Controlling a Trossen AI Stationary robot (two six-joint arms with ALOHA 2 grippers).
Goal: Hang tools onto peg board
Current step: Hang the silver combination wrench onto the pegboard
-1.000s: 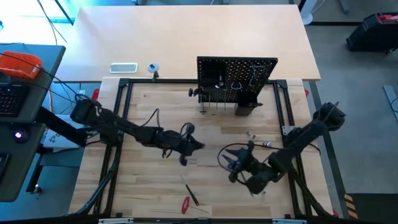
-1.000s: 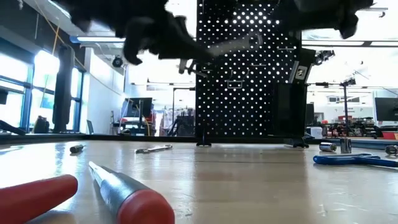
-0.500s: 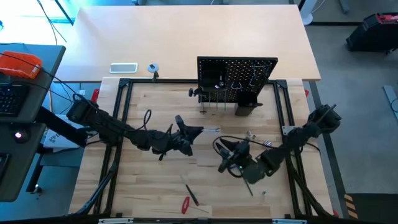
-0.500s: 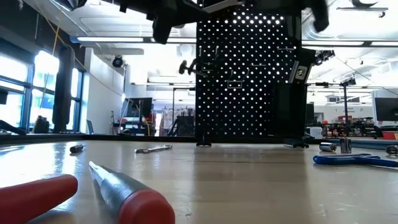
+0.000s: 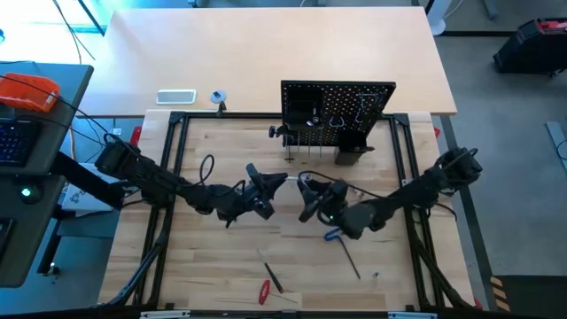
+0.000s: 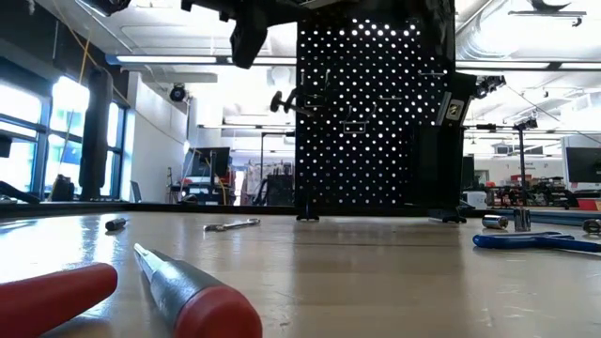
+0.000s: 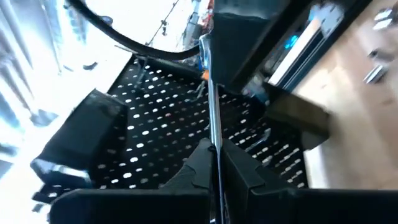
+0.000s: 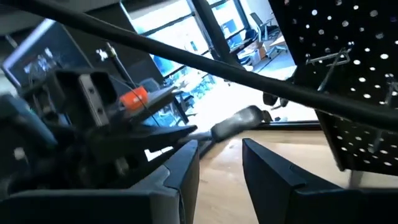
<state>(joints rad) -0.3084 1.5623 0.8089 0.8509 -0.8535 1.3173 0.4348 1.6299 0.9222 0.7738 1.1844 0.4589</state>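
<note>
The left gripper (image 5: 276, 184) is closed on a thin silver metal wrench (image 5: 292, 183), and it holds this tool by one end, in the air above the wooden table (image 5: 221, 151). The long axis of the wrench runs straight out from the fingertips, across the table toward the right gripper (image 5: 307, 197), so its free end lies just in front of that gripper's jaws. In the left wrist view the wrench (image 7: 212, 99) shows as a narrow bright bar that leaves the closed fingers and points toward the other arm.

The right gripper stands with its two fingers apart and holds nothing. In the right wrist view the rounded head of the wrench (image 8: 239, 121) lies just beyond the gap between the fingers, near to them but not yet between them. I judge that a handover is being prepared, and the right gripper is the nearer one to the free end.

The black upright peg board with holes and wire hooks (image 5: 337, 106) stands beyond both grippers, at the far side of the table, well apart from the wrench.
</note>
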